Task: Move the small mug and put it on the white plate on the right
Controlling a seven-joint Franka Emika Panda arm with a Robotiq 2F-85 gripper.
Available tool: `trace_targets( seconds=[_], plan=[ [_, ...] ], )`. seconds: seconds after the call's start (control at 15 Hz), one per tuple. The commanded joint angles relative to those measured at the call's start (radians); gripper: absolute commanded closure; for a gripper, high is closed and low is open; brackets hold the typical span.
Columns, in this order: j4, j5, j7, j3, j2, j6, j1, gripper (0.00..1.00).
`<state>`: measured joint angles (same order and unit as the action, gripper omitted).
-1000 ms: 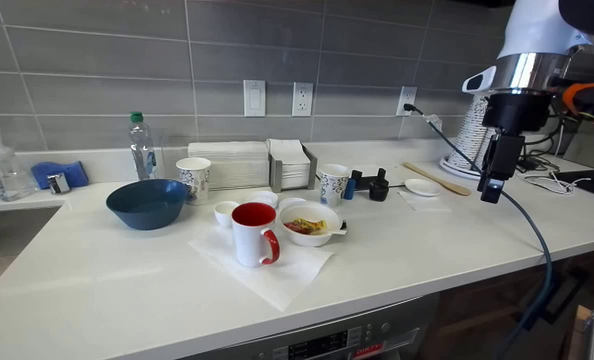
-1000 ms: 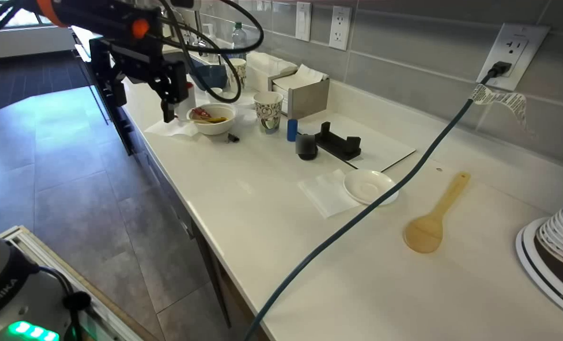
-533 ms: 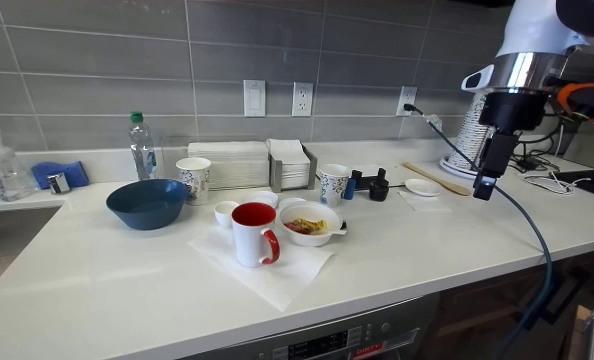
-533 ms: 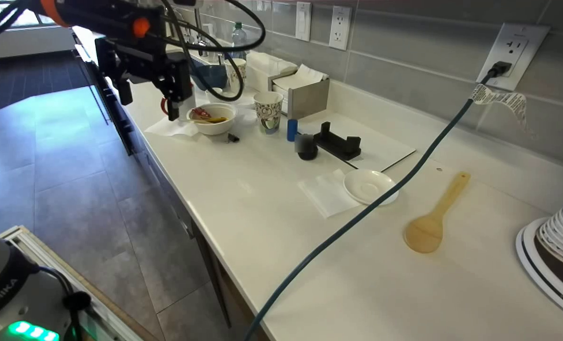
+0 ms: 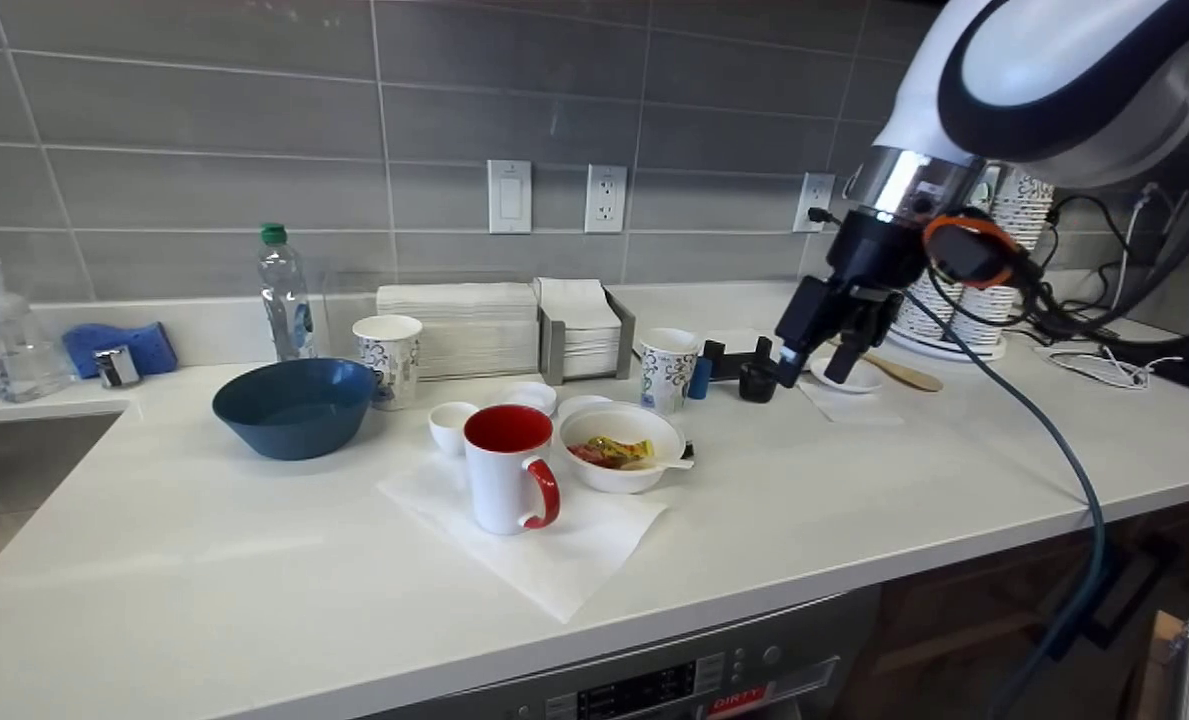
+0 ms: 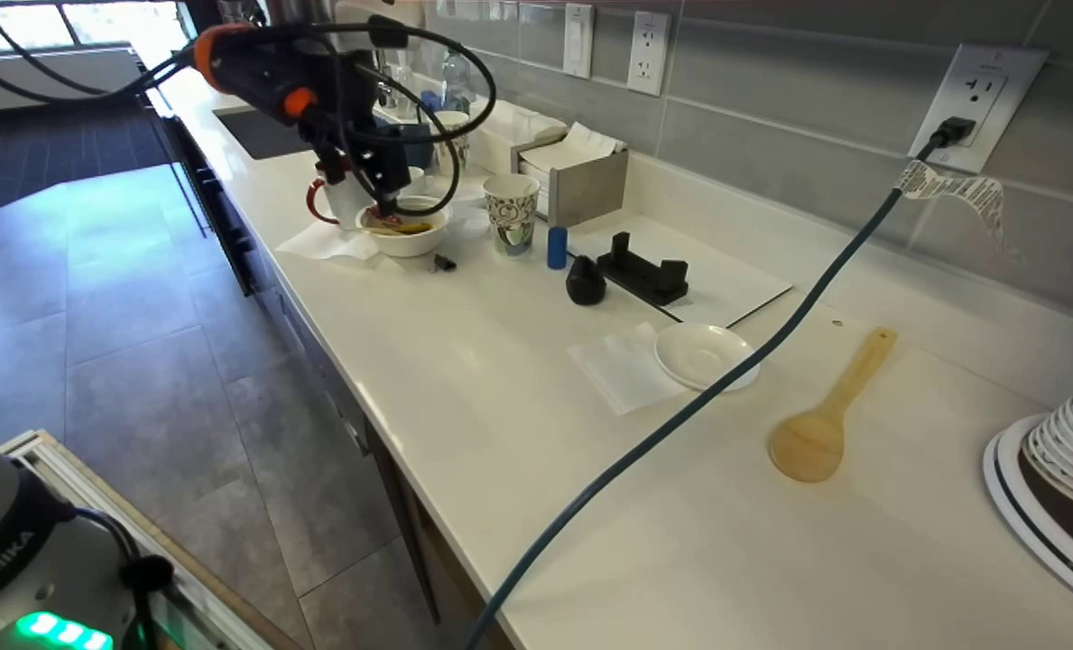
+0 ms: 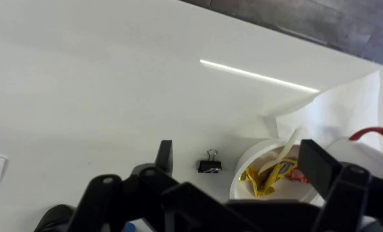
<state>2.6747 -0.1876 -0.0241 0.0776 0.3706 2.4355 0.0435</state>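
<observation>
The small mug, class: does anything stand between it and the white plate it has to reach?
Yes. In both exterior views, a patterned paper cup and a small black object stand roughly on the straight line from the small mug to the white plate; the white bowl sits near its start.

A white countertop [image 5: 254, 600] carries a blue bowl [image 5: 294, 425], two patterned paper cups [image 5: 390, 372], a napkin holder [image 6: 588, 191] and a spread napkin [image 5: 559, 575], one corner near the front edge. Farther along lie a black binder clip [image 7: 209, 166], a white plate [image 6: 695, 352] partly over a smaller napkin [image 6: 622, 372], and a wooden spoon [image 6: 816, 441].
</observation>
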Motion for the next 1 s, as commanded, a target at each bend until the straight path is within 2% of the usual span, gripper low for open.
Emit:
trace_targets(
  seconds=[0.0,0.2,0.47,0.6,0.93],
  plan=[
    [-0.188,-0.058,0.218,-0.075,-0.236,0.063,0.0,0.0],
    [-0.349,-0.027,0.416,-0.11,-0.393,0.057,-0.016,0.0],
    [-0.589,-0.018,0.658,-0.102,-0.606,0.005,0.01,0.0],
    [-0.703,-0.069,0.729,-0.1,-0.695,-0.039,0.023,0.0],
    [-0.967,-0.097,0.981,-0.096,-0.881,-0.199,0.056,0.0]
  ],
)
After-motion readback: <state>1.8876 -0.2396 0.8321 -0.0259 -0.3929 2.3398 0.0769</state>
